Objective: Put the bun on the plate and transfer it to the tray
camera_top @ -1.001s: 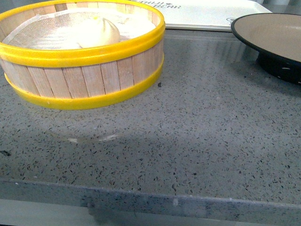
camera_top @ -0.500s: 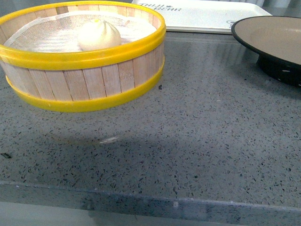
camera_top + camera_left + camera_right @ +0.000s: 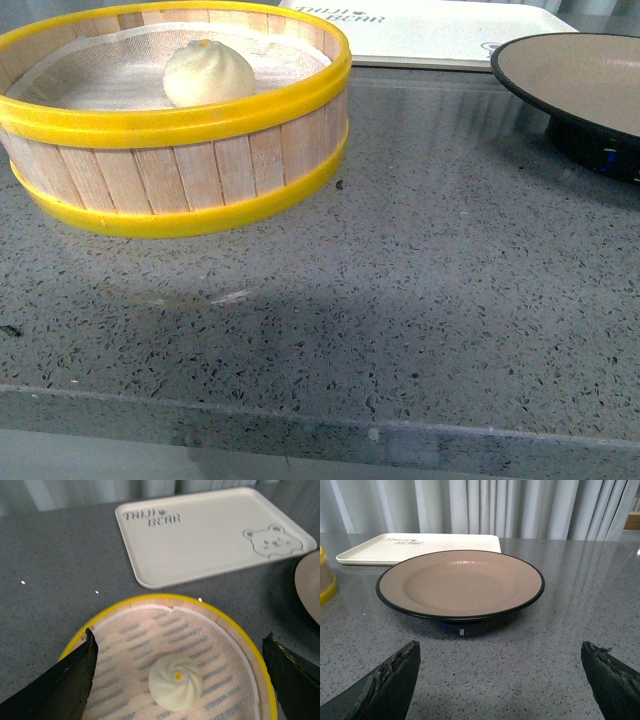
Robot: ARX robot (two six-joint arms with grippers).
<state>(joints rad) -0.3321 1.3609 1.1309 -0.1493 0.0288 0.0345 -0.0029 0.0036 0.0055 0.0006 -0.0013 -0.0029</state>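
Since the bun (image 3: 175,681) sits alone on the cloth liner of the steamer basket (image 3: 250,652), beneath the left gripper (image 3: 178,642) and centred between its wide-spread, empty jaws, a pick looks like a plain descent by that arm, the nearer one. Being round, the bun offers no long axis to align with. The right gripper (image 3: 500,647), equally wide and empty, faces the plate (image 3: 460,582) just ahead of it, with the tray (image 3: 420,547) beyond. One bun, one basket, one plate, one tray.
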